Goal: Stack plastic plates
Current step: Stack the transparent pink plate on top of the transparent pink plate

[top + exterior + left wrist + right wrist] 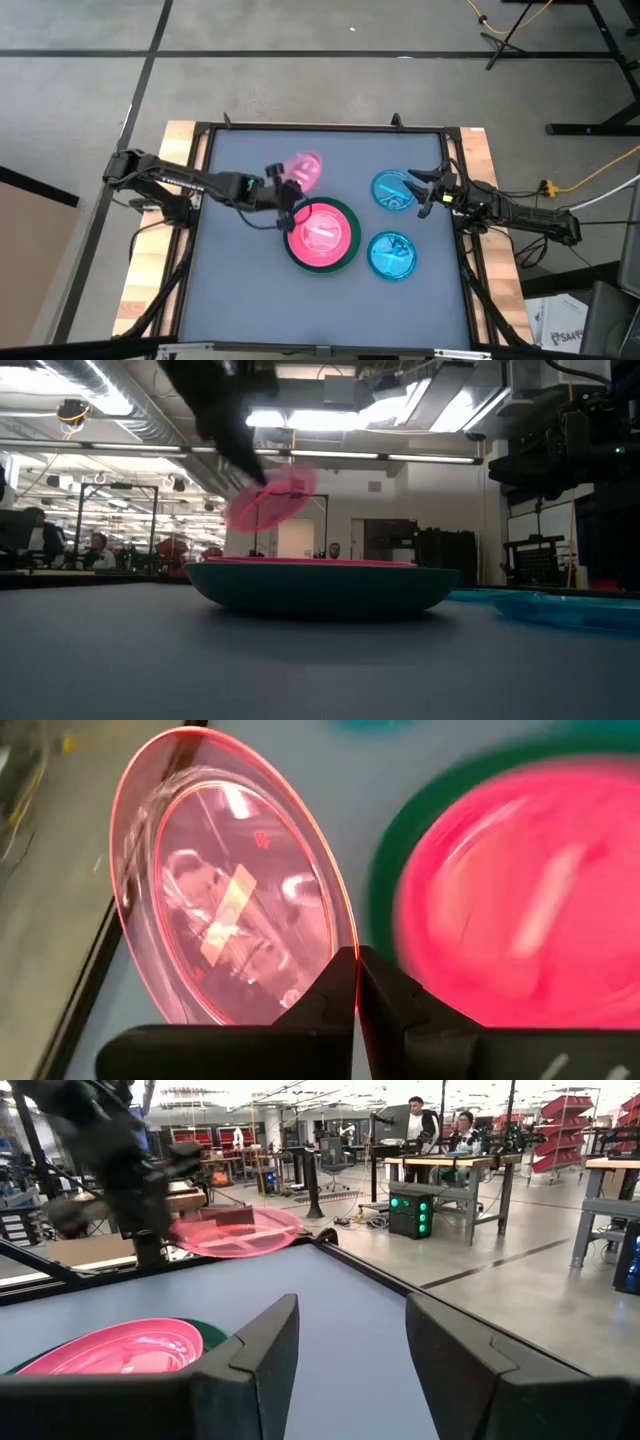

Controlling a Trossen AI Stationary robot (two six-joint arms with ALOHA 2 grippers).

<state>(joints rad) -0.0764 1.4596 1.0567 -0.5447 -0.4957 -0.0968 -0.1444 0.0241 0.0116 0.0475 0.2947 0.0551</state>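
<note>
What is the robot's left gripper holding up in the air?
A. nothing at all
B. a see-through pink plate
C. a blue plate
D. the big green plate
B: the left gripper is pinched shut on the rim of a small see-through pink plate, lifted off the table beside the big green plate; both blue plates lie on the table.

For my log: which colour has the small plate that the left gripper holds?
Translucent pink; the small plate shows best in the left wrist view.
</note>
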